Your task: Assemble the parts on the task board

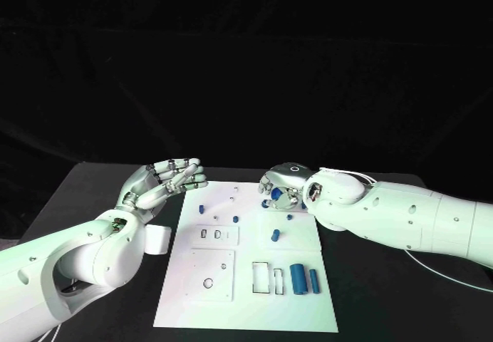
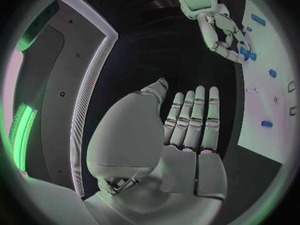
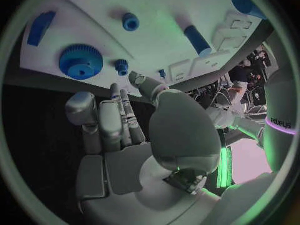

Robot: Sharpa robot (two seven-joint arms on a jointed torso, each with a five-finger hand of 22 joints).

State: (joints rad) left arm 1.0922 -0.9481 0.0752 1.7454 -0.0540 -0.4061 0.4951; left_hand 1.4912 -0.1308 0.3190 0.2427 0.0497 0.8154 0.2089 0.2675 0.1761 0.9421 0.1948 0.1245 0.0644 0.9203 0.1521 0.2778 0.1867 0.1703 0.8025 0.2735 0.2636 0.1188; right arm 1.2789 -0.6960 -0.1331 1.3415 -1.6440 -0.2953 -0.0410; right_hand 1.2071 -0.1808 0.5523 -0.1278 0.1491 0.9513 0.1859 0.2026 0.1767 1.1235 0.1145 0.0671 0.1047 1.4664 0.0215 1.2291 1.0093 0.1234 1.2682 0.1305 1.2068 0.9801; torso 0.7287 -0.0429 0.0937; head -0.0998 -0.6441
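Observation:
The white task board (image 1: 246,306) lies in the middle of the black table. A blue gear (image 1: 276,192) sits at its far edge, and my right hand (image 1: 286,187) hovers right over it. In the right wrist view the gear (image 3: 81,61) lies on the board (image 3: 156,15) just beyond the bent fingers (image 3: 120,110), which hold nothing. Small blue pegs (image 1: 201,209) and a short blue pin (image 1: 274,234) stand further in. A blue cylinder (image 1: 298,276) and a blue bar (image 1: 313,279) lie near the front right. My left hand (image 1: 169,178) is raised beside the board's far left corner, its fingers apart and empty.
White plates with cut-outs (image 1: 211,274) and slots (image 1: 265,278) sit on the board's near half. A small white part of my left arm shows by the board's left edge. Black table surrounds the board.

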